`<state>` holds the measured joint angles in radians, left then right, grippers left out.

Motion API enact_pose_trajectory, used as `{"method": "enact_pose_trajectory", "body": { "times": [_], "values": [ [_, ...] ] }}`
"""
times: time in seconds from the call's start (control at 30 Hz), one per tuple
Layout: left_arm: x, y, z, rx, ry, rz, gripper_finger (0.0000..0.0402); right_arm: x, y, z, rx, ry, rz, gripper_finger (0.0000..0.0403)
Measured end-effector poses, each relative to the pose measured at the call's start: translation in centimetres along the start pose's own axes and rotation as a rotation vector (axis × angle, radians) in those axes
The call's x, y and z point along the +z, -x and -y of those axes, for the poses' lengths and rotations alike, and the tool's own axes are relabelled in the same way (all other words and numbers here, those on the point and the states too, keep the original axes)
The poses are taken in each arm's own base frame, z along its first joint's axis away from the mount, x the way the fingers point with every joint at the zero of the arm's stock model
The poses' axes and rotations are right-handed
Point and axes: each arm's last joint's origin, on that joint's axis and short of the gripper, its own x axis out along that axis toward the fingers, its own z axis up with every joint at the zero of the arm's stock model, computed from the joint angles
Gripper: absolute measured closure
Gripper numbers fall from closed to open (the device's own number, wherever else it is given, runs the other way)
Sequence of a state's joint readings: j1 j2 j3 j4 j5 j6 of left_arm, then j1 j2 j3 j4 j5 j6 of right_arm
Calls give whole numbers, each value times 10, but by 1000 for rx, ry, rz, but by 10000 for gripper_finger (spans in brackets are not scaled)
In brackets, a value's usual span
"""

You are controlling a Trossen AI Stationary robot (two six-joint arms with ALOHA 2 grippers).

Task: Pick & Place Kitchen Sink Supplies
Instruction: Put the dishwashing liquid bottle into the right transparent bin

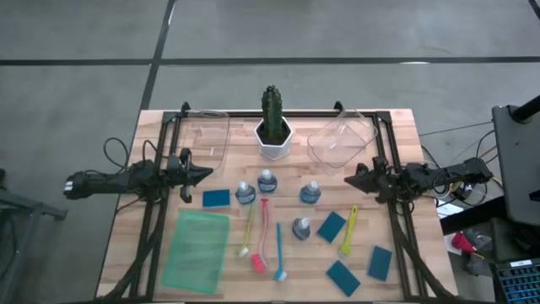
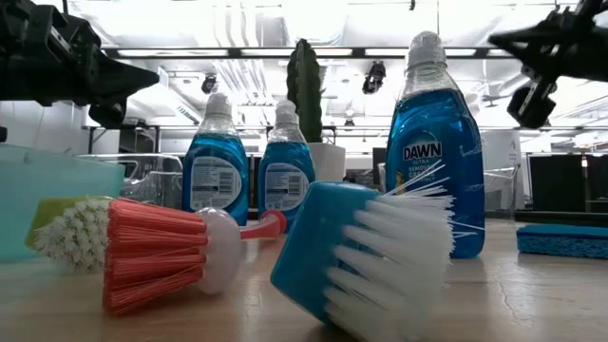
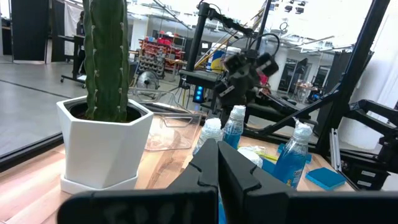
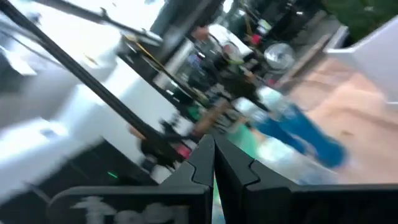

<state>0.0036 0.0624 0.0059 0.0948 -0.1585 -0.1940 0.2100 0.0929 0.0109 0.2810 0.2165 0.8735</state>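
Several small blue bottles with pale caps (image 1: 267,181) stand upright mid-table. Several thin brushes, among them yellow (image 1: 248,228), pink (image 1: 261,238), blue (image 1: 279,251) and lime (image 1: 348,230), lie flat in front of them. Several flat teal sponges (image 1: 332,226) lie on the wood, one (image 1: 216,198) near the left arm. My left gripper (image 1: 207,175) hovers shut at the table's left and points toward the middle. It is well clear of the bottles (image 3: 235,124). My right gripper (image 1: 348,179) hovers shut at the table's right and also points inward. Neither holds anything.
A green cactus in a white hexagonal pot (image 1: 274,139) stands at the far middle, with clear plastic containers (image 1: 342,139) on either side of it. A translucent green tray (image 1: 197,247) lies at the near left. Black frame rails (image 1: 159,211) run along both table sides.
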Motion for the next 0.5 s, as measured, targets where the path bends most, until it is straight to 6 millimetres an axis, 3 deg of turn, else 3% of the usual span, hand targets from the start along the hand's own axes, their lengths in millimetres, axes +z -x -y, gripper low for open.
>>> {"method": "enact_pose_trajectory", "body": {
  "times": [0.1,0.3,0.5],
  "values": [
    [0,0,0,0,0,0,401,4,0,-4,43,-112,38,394],
    [0,0,0,1,0,0,401,0,-5,1,-56,-49,24,391],
    [0,0,0,1,0,-1,401,7,-28,-15,-335,-40,-175,327]
  ]
}}
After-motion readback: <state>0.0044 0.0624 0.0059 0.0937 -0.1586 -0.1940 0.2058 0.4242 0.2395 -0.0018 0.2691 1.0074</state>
